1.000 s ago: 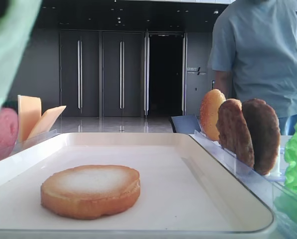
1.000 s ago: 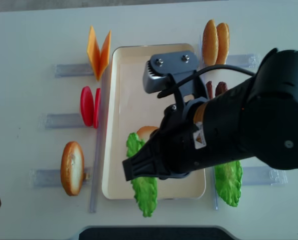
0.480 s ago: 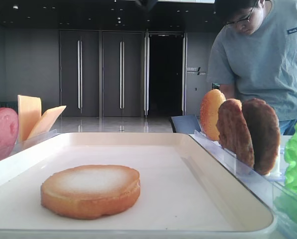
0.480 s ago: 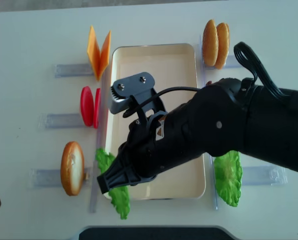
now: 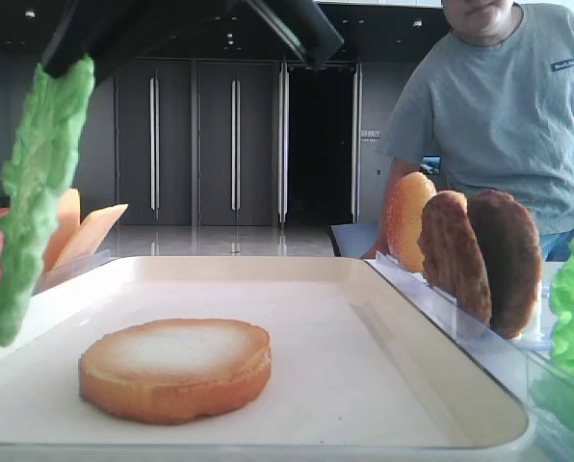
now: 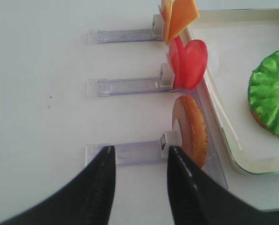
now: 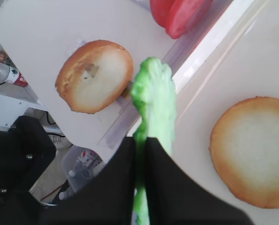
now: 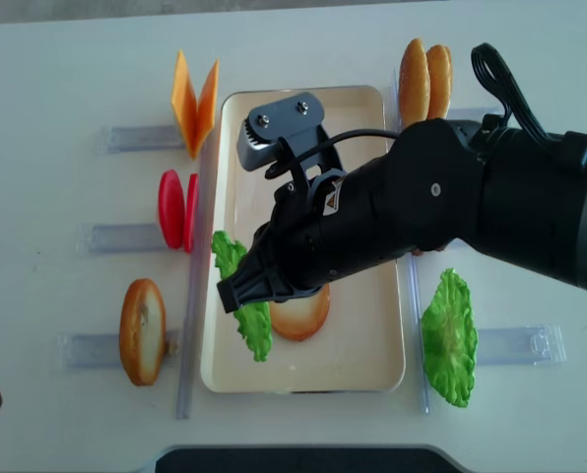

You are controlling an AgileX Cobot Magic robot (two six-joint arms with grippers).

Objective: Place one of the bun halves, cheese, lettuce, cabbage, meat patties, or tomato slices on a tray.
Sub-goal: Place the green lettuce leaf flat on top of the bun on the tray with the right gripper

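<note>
My right gripper (image 7: 140, 145) is shut on a green lettuce (image 7: 153, 103) leaf that hangs edge-down from its jaws. In the top view the lettuce (image 8: 244, 305) hangs over the left side of the cream tray (image 8: 313, 128), right beside a flat-faced bun half (image 8: 303, 317) lying on it. From the low view the lettuce (image 5: 37, 192) dangles above the tray's (image 5: 364, 337) left rim, left of the bun half (image 5: 176, 371). My left gripper (image 6: 139, 161) stands open over the table, near a rack holding another bun half (image 6: 193, 131).
Clear racks flank the tray: cheese (image 8: 195, 99), tomato slices (image 8: 175, 209) and a bun half (image 8: 142, 330) on the left; buns (image 8: 423, 84) and another lettuce leaf (image 8: 449, 340) on the right. Two meat patties (image 5: 480, 255) stand upright at the right. A person (image 5: 504, 106) stands behind the table.
The right gripper carried the lettuce left past the tray's lower-left edge, then back and lower over the tray's left side beside the bun half. The person behind has shifted.
</note>
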